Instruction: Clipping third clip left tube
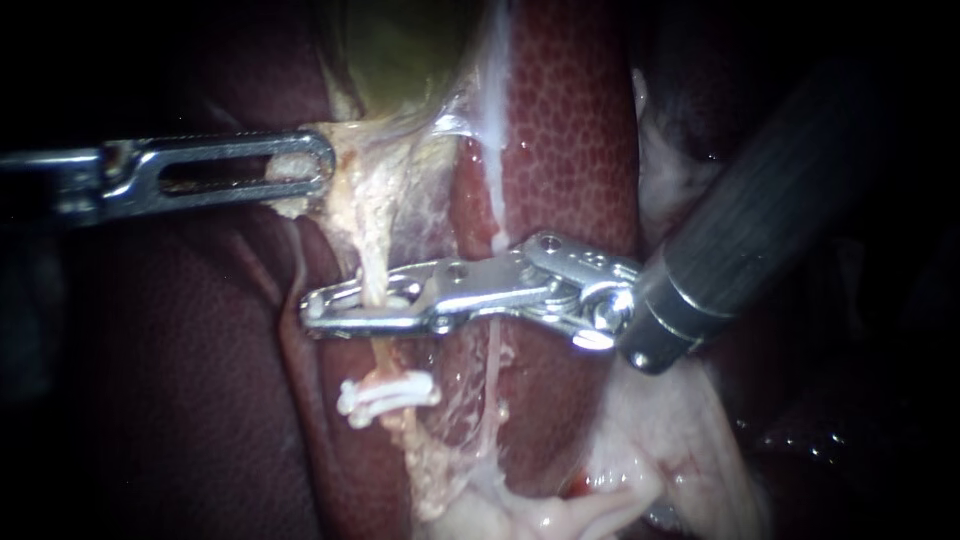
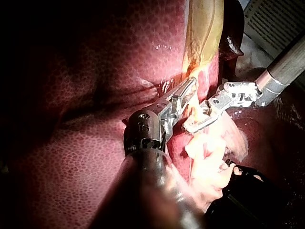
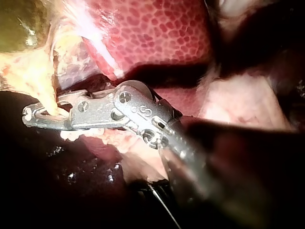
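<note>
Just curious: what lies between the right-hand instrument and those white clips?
Only a bare stretch of left tube joins the right instrument and the white clips, per the endoscope view.

Left instrument [image 2: 190,86] jaws clamp pale tissue [image 2: 191,71] by gallbladder [image 2: 205,28]; right instrument [image 2: 191,125] jaws closed round tube [image 2: 196,111].

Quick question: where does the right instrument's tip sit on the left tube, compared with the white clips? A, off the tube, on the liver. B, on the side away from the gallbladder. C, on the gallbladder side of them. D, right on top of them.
C: the right instrument straddles the left tube between the gallbladder and the white clips, apart from them.
</note>
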You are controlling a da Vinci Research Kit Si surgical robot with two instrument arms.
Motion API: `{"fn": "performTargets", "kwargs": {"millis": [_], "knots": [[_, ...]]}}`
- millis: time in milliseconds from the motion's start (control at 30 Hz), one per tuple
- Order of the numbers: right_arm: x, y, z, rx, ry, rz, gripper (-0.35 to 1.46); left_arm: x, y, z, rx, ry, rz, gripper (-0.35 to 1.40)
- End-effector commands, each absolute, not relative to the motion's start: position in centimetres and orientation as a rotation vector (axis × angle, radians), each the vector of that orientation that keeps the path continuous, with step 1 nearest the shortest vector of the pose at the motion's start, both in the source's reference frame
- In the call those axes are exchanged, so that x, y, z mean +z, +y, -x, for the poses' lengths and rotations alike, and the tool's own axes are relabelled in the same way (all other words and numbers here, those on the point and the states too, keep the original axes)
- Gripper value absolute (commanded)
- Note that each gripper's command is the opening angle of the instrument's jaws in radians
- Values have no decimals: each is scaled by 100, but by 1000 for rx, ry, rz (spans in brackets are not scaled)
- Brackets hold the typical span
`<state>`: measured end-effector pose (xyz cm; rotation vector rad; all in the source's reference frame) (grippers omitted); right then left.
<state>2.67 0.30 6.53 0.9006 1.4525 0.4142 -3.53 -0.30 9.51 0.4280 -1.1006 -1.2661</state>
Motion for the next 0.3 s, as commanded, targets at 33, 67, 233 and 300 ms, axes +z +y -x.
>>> {"fn": "performTargets", "kwargs": {"millis": [33, 67, 233, 300], "knots": [[653, 29, -267, 415, 1452, -898, -35, 951, -30, 352, -1266, -1101, -428, -21], [653, 29, -266, 415, 1452, -898, -35, 951, -30, 352, -1266, -1101, -428, -21], [654, 30, -266, 419, 1450, -903, -35, 951, -30, 353, -1266, -1101, -428, -21], [654, 30, -265, 419, 1450, -903, -35, 951, -30, 353, -1266, -1101, -428, -21]]}}
